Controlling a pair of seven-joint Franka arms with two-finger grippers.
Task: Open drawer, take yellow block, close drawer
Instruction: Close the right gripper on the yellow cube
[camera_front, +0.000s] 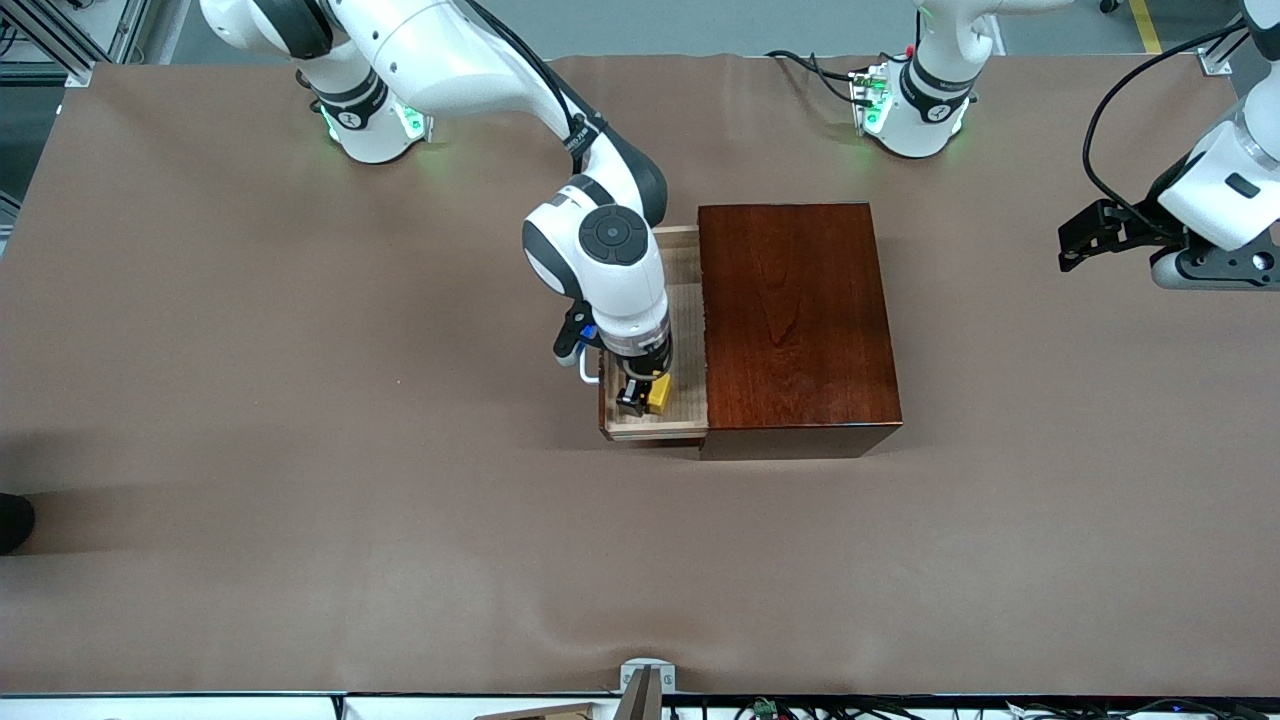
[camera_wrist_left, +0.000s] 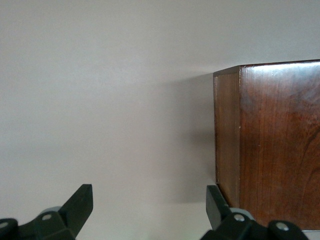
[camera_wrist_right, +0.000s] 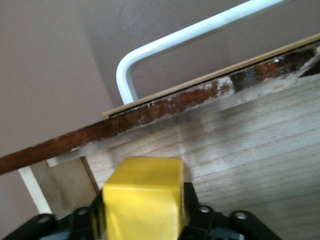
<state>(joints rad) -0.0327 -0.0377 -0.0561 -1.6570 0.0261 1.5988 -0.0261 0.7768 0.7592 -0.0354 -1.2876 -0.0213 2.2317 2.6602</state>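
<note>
Drawer (camera_front: 655, 330): front view, it stands pulled out of the wooden box (camera_front: 795, 320) toward the right arm's end of the table, so its inside can be reached from above.
Yellow block (camera_front: 659, 392): front view, inside the drawer, at the corner nearest the front camera.
Right gripper (camera_front: 645, 393): front view, down inside the drawer, pinching the yellow block, probably ready to lift it.
Left gripper (camera_front: 1075, 243): front view, waits above the table, well apart from the box, fingers spread, holding nothing.
Left wrist view: box corner (camera_wrist_left: 227, 130) and bare table (camera_wrist_left: 100, 100) only.
Right wrist view: block (camera_wrist_right: 142, 200) clamped between the fingers (camera_wrist_right: 192, 212); drawer floor (camera_wrist_right: 250, 150) and white handle (camera_wrist_right: 190, 37) beside it.
</note>
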